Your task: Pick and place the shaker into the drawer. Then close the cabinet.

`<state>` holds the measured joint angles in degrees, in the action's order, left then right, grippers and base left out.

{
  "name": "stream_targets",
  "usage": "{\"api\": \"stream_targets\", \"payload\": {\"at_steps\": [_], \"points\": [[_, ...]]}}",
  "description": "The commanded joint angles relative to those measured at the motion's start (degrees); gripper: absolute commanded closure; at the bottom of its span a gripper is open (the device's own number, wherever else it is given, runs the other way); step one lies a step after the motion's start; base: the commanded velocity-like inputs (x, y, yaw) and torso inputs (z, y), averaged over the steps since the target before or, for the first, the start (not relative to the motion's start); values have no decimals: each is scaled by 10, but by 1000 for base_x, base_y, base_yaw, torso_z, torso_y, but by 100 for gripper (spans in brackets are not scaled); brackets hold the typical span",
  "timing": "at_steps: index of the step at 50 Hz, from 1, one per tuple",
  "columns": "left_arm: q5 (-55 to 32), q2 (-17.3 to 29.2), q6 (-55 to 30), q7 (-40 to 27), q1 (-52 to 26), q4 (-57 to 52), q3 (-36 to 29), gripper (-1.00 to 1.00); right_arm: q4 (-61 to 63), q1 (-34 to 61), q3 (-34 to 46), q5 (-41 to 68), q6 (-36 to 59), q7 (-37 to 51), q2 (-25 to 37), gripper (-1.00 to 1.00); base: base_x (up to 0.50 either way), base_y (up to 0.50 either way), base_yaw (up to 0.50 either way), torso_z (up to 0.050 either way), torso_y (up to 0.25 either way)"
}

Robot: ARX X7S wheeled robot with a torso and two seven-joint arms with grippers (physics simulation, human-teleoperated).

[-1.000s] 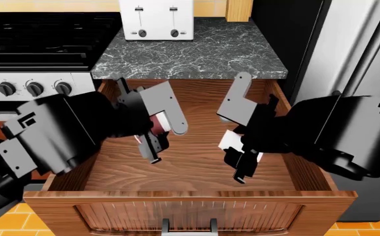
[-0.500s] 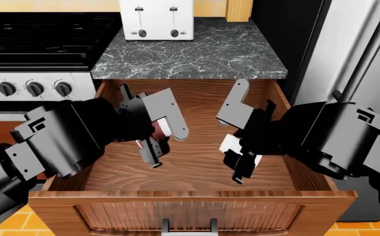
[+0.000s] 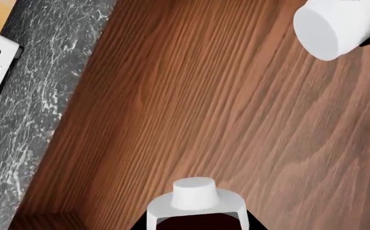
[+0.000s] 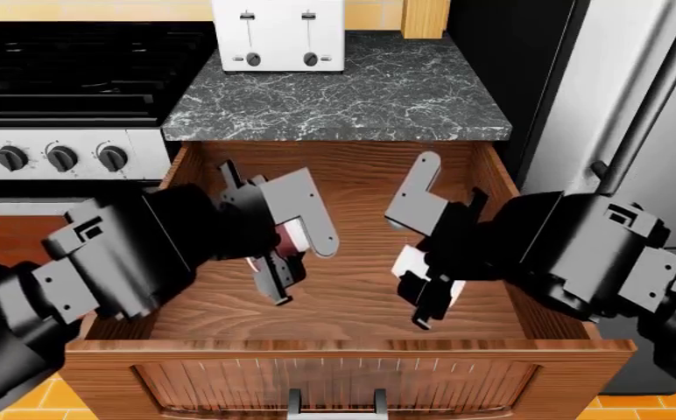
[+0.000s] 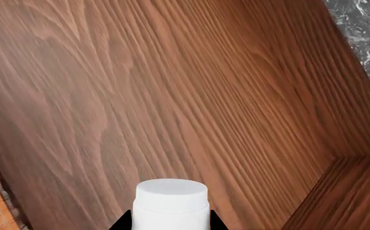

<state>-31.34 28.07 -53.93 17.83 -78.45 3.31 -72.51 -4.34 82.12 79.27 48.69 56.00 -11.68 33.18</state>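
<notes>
**Two bottles held over the open drawer**

Kitchen cabinetry fills the head view: a black stove (image 4: 69,79) at the left, a steel fridge (image 4: 642,96) at the right, and between them a grey marble counter (image 4: 338,96) carrying a white toaster (image 4: 278,35). Below it the drawer (image 4: 350,350) stands pulled fully out, its reddish wood floor bare apart from what the arms hold above it, its silver handle (image 4: 335,404) just visible at the bottom edge.

Both arms reach in over the drawer. The left gripper (image 4: 285,254) has its jaws pinching the shaker (image 3: 196,206), a dark-bodied bottle with a white shoulder and cap, lying tilted rather than upright. The right gripper (image 4: 426,280) has its jaws closed round a plain white bottle (image 5: 171,203) (its label, if any, is not readable). Neither bottle appears to touch the wood yet; the wrist views show floor beyond each cap.

What could go wrong from here:

- Letting the shaker go while tilted would probably set it rolling across the floor, since nothing is there to stop it.
- The two grippers sit near each other, so a sideways move by either could knock the other's bottle.
- Pushing the drawer shut before both arms are out would trap a gripper against the counter edge.
</notes>
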Motion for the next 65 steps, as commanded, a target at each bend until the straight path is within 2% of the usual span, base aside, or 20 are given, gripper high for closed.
{"api": "stream_targets", "payload": {"at_steps": [1,65], "points": [[1,-5,8,-5,8,14,-3,100,-25,-8,4,-22,-16,-5,-10,100,0,0,0,10,0],[24,-28,46,5,37,77,-30,100,-115,-42,16,-53,-64,-17,-42,100,0,0,0,0,1]]}}
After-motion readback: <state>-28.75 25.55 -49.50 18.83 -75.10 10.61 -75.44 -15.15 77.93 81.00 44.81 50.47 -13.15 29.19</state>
